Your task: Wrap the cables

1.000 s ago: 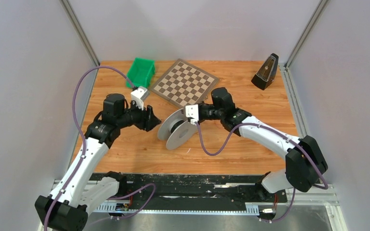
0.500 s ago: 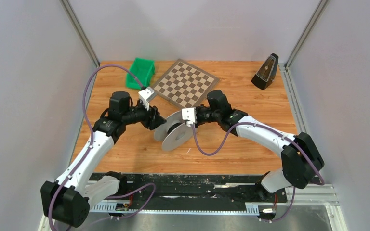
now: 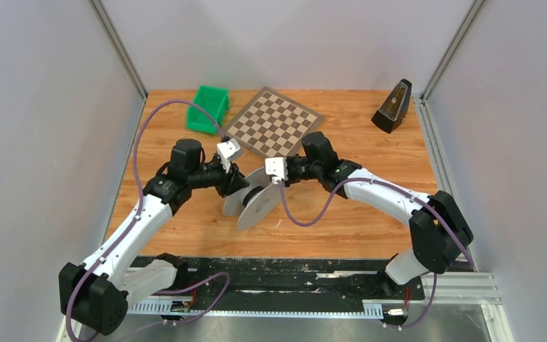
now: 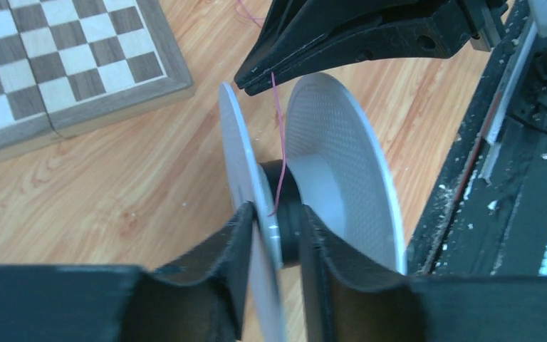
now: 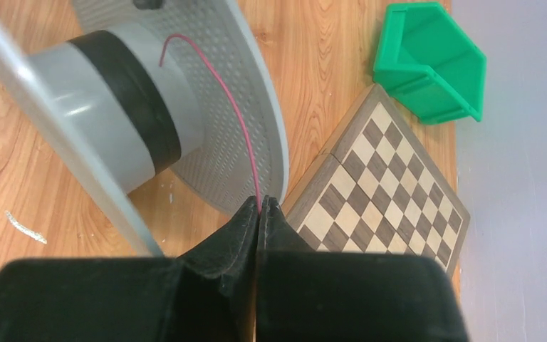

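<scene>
A grey spool [image 3: 253,201] with two wide flanges and a black-banded hub lies tilted on the wooden table; it also shows in the left wrist view [image 4: 342,171] and the right wrist view [image 5: 114,100]. My left gripper [image 3: 238,184] [image 4: 279,239] is open, its fingers straddling the spool's left flange with a gap on the hub side. My right gripper [image 3: 274,182] [image 5: 260,206] is shut on a thin red cable [image 5: 217,78] just above the spool. The cable [image 4: 276,128] runs down from the pinch to the hub, its free end beside the black band.
A folding chessboard [image 3: 274,122] lies just behind the spool, also in the right wrist view [image 5: 384,192]. A green bin [image 3: 209,108] stands at the back left, a black metronome [image 3: 393,107] at the back right. A black rail [image 4: 513,178] runs along the near edge.
My left gripper has moved right to the spool and now straddles its left flange. My right gripper and the spool have shifted slightly left, the cable still pinched.
</scene>
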